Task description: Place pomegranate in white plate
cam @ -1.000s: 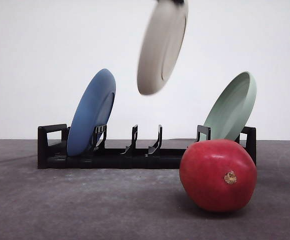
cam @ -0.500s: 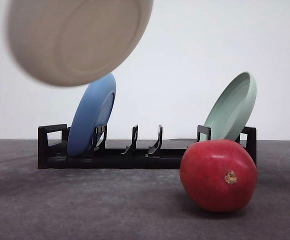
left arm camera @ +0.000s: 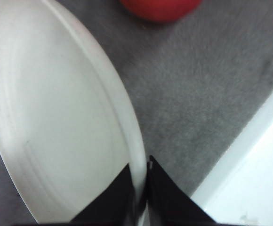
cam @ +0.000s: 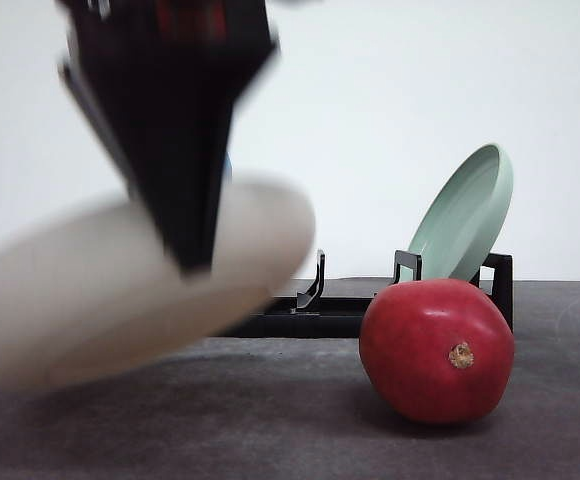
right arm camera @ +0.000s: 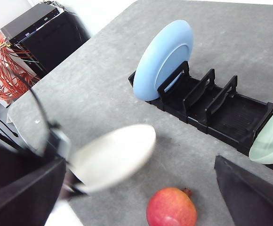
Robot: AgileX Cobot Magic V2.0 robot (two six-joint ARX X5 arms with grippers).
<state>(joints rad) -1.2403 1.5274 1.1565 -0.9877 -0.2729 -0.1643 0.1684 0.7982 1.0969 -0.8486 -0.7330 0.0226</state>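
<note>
The left gripper [left arm camera: 140, 200] has its jaws pinched on the rim of the white plate [left arm camera: 56, 117], one dark finger inside the rim and one outside. The plate hangs in the air, tilted and blurred, spreading away from the jaws over the grey table [cam: 270, 400]. In the front view the plate [cam: 120, 290] hangs below the dark gripper body and hides the left part of the black dish rack [cam: 310, 310].

The pomegranate [cam: 436, 350] sits on the table well apart from those jaws, off past the plate's far edge, its tan stem nub turned toward the front camera. It touches neither the plate nor any finger. From the left wrist its red underside [left arm camera: 160, 8] shows beyond the plate's rim.

From the right wrist the right gripper [right arm camera: 141, 197] has its two dark fingers spread wide, nothing between them but air, and the pomegranate [right arm camera: 171, 208] lies on the table beneath that gap. Farther off stands the rack [right arm camera: 212, 106] with the blue plate [right arm camera: 162, 59] leaning in one end slot and the pale green plate [right arm camera: 270, 139] at the other end.
</note>
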